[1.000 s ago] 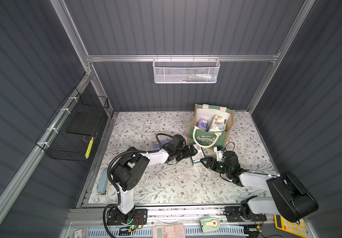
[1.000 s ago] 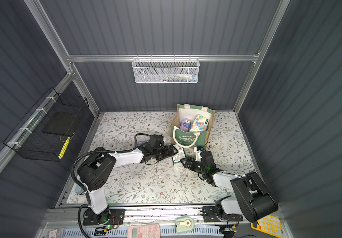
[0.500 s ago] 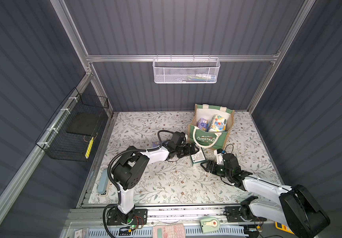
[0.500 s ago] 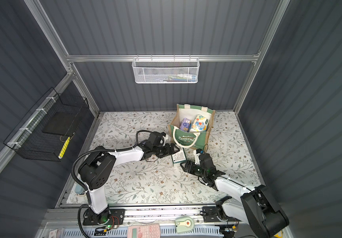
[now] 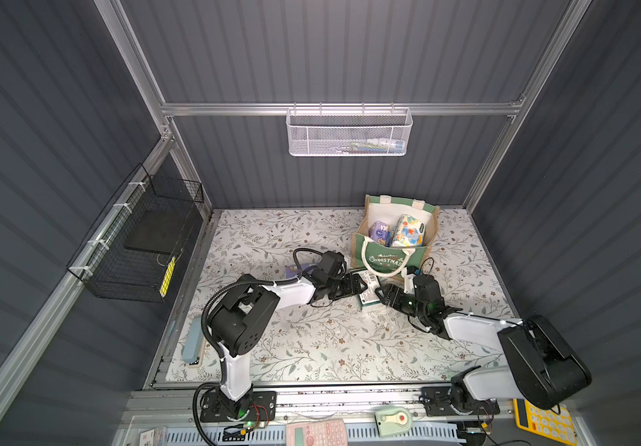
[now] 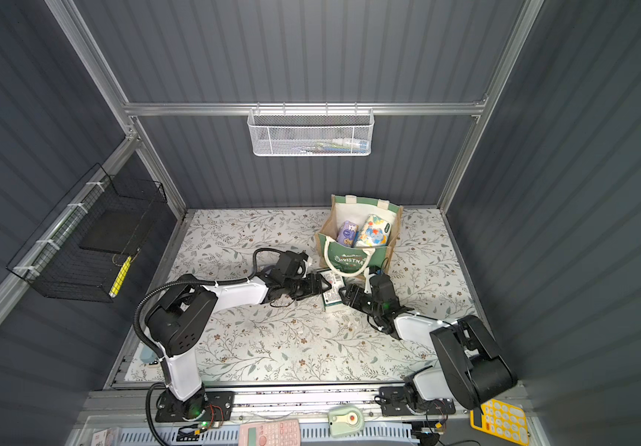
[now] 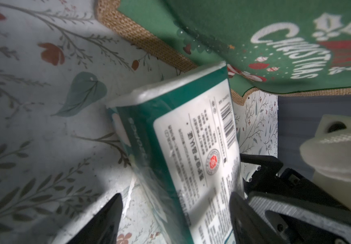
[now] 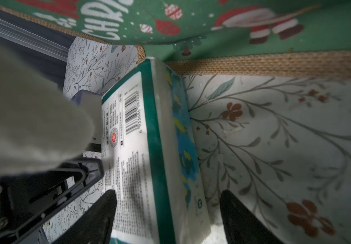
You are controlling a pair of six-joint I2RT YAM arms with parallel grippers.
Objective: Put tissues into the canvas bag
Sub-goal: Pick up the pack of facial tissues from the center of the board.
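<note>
A dark green-and-white pack of tissues (image 5: 367,290) (image 6: 330,296) lies on the floral table just in front of the canvas bag (image 5: 385,263) (image 6: 344,262). My left gripper (image 5: 356,287) (image 7: 173,219) reaches it from the left and stands open astride one end; one fingertip (image 7: 107,217) is clear of the pack (image 7: 183,135). My right gripper (image 5: 383,295) (image 8: 168,217) comes from the right, open astride the other end of the pack (image 8: 140,131). Inside the bag stand a purple pack (image 5: 379,231) and a white cartoon pack (image 5: 407,231). Another purple pack (image 5: 291,272) peeks out behind the left arm.
A white mesh basket (image 5: 349,133) hangs on the back wall and a black wire basket (image 5: 137,239) on the left wall. A pink calculator (image 5: 317,434) and a yellow calculator (image 5: 542,421) lie beyond the front rail. A grey-blue flat thing (image 5: 193,343) lies at the table's left edge.
The left gripper has stayed by the green-and-white pack and its jaws have narrowed. The right gripper has edged closer to the pack while its arm swung round.
</note>
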